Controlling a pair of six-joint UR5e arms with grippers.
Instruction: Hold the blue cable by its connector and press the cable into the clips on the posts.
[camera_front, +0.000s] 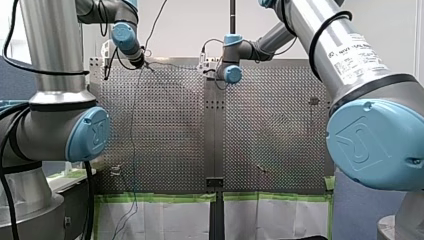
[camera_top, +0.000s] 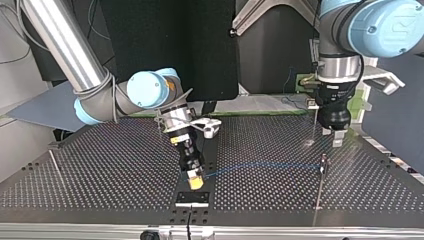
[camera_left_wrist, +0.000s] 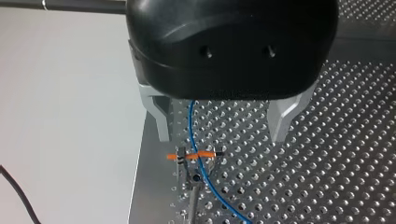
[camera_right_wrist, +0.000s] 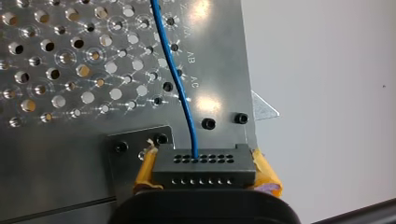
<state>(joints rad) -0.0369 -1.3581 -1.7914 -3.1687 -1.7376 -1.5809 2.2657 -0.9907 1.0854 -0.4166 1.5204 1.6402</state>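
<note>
Blue cable runs from the dark connector, which my right gripper clamps between its yellow pads, across the perforated table to the orange-marked clip on a post. My left gripper hangs over that clip, metal fingers spread wide either side of the cable.
</note>
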